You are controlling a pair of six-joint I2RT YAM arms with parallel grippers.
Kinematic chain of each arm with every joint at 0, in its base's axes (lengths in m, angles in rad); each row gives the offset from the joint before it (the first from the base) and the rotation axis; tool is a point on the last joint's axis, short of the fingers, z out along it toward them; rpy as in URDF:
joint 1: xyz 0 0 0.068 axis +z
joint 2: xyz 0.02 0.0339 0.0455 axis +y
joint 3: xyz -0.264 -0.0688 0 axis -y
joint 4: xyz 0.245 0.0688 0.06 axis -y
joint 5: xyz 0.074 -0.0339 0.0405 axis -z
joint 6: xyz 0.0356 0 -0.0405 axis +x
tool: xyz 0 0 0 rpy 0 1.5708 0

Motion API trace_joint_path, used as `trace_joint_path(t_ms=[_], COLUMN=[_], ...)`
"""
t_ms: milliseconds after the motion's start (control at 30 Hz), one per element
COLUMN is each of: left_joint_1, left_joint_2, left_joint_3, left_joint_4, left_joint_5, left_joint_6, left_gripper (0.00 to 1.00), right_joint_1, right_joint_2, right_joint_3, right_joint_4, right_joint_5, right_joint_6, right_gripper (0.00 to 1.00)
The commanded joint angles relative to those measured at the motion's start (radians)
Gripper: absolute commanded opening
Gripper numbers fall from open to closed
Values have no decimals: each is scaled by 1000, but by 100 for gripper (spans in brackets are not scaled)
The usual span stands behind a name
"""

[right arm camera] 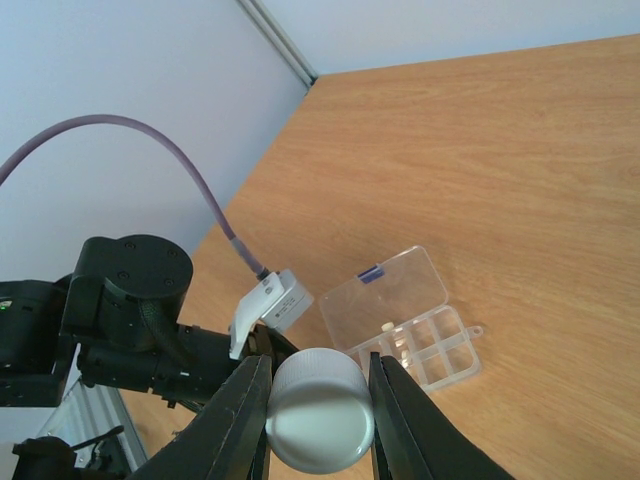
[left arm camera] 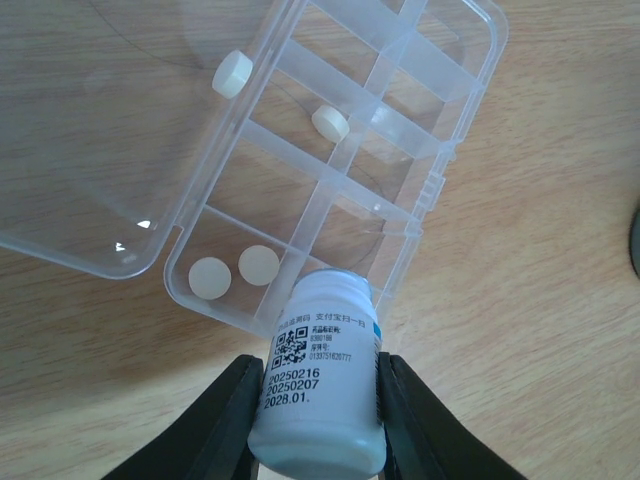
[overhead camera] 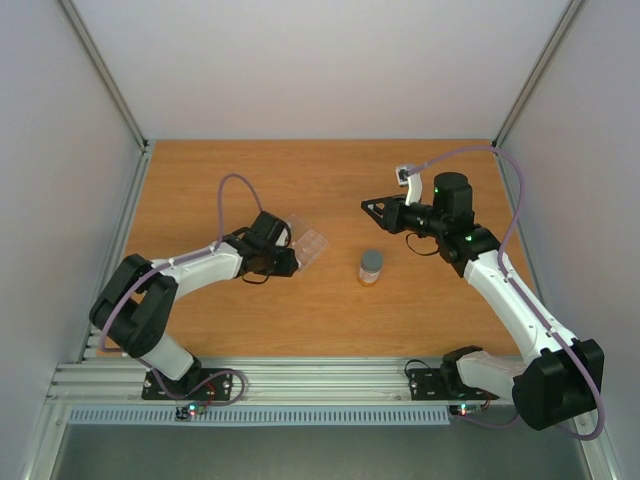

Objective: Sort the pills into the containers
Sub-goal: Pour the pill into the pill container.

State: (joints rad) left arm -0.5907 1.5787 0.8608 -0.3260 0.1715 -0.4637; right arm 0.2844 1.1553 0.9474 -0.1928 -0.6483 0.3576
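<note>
At the bottom of the frame, the left claw (left arm camera: 320, 372) grasps a white bottle (left arm camera: 322, 410) against the pill box (left arm camera: 345, 235); the right claw (right arm camera: 320, 366) clenches a white cap (right arm camera: 318, 412).

The left arm (overhead camera: 200, 265) and right arm (overhead camera: 510, 295): white shells, bulky black joints, each trailing a looped purple cable (overhead camera: 232, 190). Two green lights (overhead camera: 437, 187) glow on the right. The left tool (left arm camera: 320, 368) and right tool (right arm camera: 318, 365) have tapered black fingers (left arm camera: 225, 430).

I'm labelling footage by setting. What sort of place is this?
Probably a robotics lab test cell: the left arm and right arm are bolted to an aluminium rail, and the wooden tabletop is walled by plain white panels.
</note>
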Motion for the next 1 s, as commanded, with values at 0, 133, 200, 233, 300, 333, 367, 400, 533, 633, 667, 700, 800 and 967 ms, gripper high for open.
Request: trace_joint_path(t_ms=[0,133,200,233,300,333,367,400,533,633,667,700,800,967], left_joint_1=[-4,-4,-4,-4,-4,-4,-4,-4,-4,-4,-4,-4,-4,-4], left_joint_2=[-43,-67,-73,-81,-98,-103,-102,-100,-82,-31,-22,-20,-12,-40], left_joint_3=[-40,-56,-58,-61,-71,-73,-71,-69,-69,-56,-62,-70,-72,-63], left_joint_4=[83,104,99,101,114,118,112,108,86,41,40,48,46,58], left_joint_5=[18,17,14,15,16,18,20,22,21,-12,-21,-22,-41,-48], left_joint_6=[-19,-29,-27,-26,-27,-28,-29,-29,-22,-7,-6,-7,-17,-19], left_gripper=[0,0,0,0,0,0,0,0,0,0,0,0,0,0], right_joint_1=[-2,-2,-2,-2,-2,-1,-2,-2,-1,-2,-2,-2,-2,-2], right_joint_2=[3,1,2,3,1,2,2,2,-2,-4,-3,-5,-6,-6], right_joint_3=[25,28,31,31,34,33,34,33,35,32,31,31,34,38], right_joint_4=[21,18,17,16,15,15,15,16,14,13,13,12,7,4], right_joint_5=[-10,-11,-11,-12,-13,-13,-14,-15,-16,-17,-17,-17,-16,-17], right_joint_6=[-9,-9,-9,-9,-10,-9,-9,-7,-6,-7,-6,-8,-8,-8], right_gripper=[20,20,20,20,20,20,20,20,20,20,20,20,20,20])
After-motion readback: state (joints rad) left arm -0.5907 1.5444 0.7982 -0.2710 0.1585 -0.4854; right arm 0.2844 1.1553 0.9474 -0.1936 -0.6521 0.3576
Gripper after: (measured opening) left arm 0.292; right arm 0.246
